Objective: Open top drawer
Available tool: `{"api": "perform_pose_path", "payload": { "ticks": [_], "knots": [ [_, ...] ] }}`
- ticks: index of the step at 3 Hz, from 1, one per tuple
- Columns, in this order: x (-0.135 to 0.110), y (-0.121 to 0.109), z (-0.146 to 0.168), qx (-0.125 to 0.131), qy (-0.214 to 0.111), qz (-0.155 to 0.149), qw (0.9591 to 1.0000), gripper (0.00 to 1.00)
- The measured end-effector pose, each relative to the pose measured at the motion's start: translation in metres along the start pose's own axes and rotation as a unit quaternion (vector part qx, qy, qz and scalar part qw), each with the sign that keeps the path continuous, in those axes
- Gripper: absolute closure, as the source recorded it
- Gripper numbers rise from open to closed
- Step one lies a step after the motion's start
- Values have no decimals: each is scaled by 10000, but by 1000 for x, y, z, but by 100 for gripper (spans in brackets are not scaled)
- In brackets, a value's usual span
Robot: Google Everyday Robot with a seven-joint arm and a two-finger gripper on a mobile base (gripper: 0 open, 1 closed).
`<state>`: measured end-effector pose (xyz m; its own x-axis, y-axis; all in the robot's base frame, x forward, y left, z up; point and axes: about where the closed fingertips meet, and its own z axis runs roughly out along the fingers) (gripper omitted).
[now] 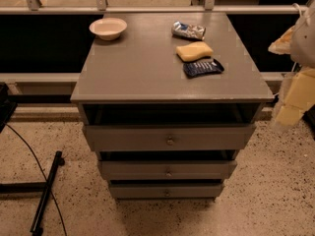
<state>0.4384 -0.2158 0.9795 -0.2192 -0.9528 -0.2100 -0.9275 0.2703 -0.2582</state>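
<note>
Down at the lower left of the frame a black metal stand [47, 191] lies on the speckled floor. On the grey wooden desk [138, 73], a small white round bowl [108, 28] sits at the upper left corner. Right of centre lie a crumpled silver snack bag [188, 30], a yellow sponge [194, 51] and a dark blue foil packet [203, 67] touching the sponge. The wide grey top drawer [147, 137] sits mid-frame, pulled slightly forward; its inside is in shadow. The pale hand [294, 102] hangs at the right edge, apart from the desk; its fingers are wide open.
</note>
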Motion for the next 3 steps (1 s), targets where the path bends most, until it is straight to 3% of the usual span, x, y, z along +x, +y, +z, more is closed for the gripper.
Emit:
{"api": "perform_pose_path", "payload": {
  "ticks": [1, 2, 3],
  "knots": [
    [0, 0, 0, 0, 0, 0, 10000, 0],
    [-14, 9, 45, -13, -270, -289, 9992, 0],
    [-19, 38, 97, -39, -585, -731, 9956, 0]
  ]
}}
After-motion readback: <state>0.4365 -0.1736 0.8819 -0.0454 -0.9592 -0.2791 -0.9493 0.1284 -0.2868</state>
